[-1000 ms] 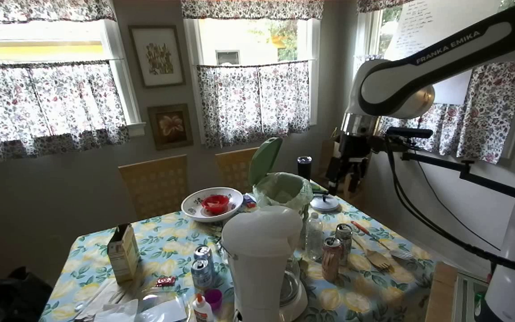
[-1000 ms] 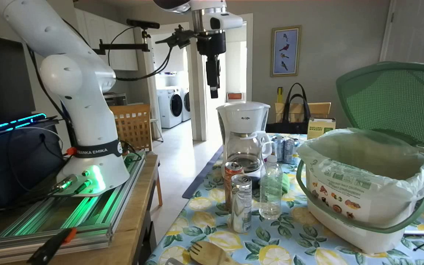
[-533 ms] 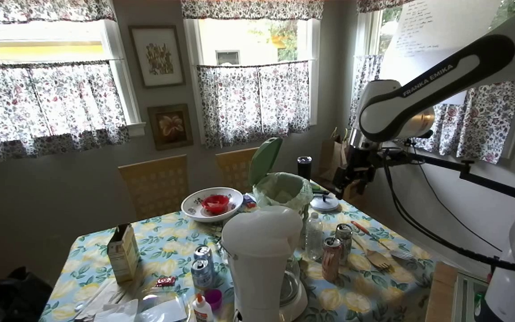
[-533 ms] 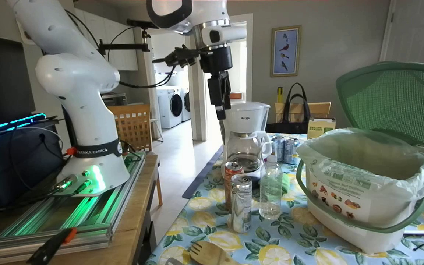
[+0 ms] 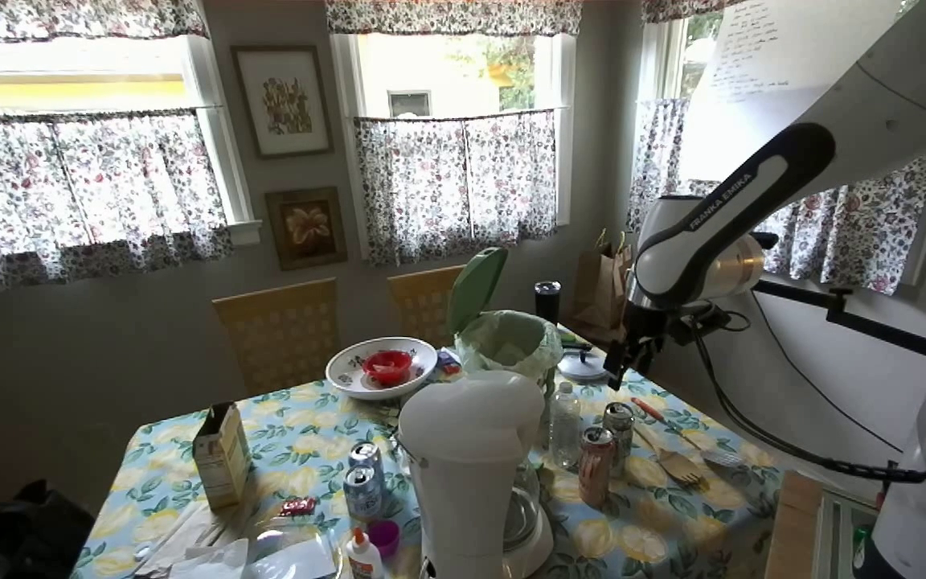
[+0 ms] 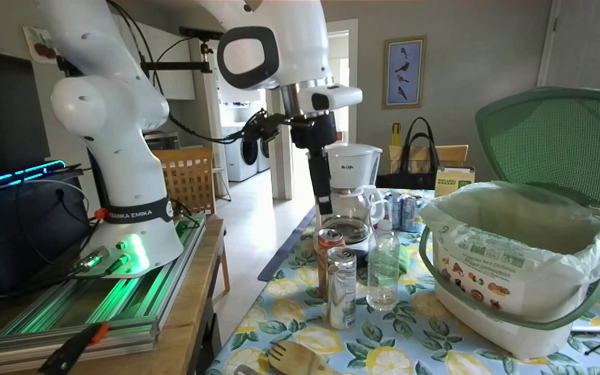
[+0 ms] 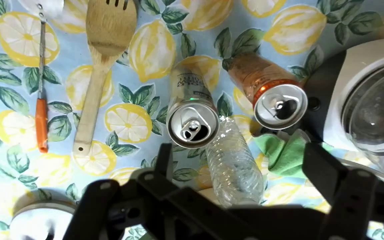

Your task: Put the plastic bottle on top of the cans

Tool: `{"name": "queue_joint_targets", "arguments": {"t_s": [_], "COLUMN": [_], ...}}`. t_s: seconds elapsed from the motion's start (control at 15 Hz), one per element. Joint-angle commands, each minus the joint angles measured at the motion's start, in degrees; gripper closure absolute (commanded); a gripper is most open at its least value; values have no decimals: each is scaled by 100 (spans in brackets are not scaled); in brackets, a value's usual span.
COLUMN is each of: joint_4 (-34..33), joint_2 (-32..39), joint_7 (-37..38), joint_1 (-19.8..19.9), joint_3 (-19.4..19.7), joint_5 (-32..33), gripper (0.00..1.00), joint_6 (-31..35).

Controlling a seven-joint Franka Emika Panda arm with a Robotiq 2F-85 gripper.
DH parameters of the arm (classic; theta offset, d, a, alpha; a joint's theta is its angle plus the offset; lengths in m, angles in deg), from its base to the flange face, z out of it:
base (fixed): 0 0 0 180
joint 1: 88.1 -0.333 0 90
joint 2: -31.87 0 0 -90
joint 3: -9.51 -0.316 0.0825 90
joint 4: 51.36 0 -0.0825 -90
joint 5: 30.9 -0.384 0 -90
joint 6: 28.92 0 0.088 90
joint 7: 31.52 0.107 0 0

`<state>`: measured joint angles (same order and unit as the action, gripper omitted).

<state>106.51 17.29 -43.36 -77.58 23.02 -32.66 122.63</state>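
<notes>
Plastic, clear and ribbed, makes the slim bottle (image 6: 383, 268), which stands upright on the table (image 6: 420, 333). In an exterior view it is just right of the silver can (image 6: 341, 291), with the orange can (image 6: 323, 255) beyond that to the left and the bin (image 6: 519, 297) near it on the right. There too the tool (image 6: 325, 204) hangs left of the bottle, apart from it; the wrist view shows its fingers (image 7: 164, 160) spread wide with nothing in their grip, so it is released. The step in hand looks like the approach before a grasp.

Doing it well means crossing above the can tops until one finger can drop on each side of the bottle, then going straight down. The silver can is likeliest to be knocked, so its side needs the most care. A hold on the upper body seems best, squeezed lightly, as the wall is probably thin. The lift should clear the can tops before any sideways travel. Both cans are unsealed and may be light, so slow, upright lowering is wise. Two blue cans (image 6: 411, 213) stand far off by the coffee maker (image 6: 354, 169); which pair the task means cannot be told.
</notes>
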Motion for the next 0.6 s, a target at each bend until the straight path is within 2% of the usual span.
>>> {"name": "queue_joint_targets", "arguments": {"t_s": [0.0, 0.27, 0.53], "joint_4": [-25, -53, -106], "joint_2": [581, 996, 1329], "joint_7": [-613, -1397, -1988], "joint_1": [-211, -368, -392], "joint_3": [266, 463, 482], "joint_5": [-437, -1075, -1555], "gripper": [0, 0, 0], "joint_6": [633, 1003, 1182]}}
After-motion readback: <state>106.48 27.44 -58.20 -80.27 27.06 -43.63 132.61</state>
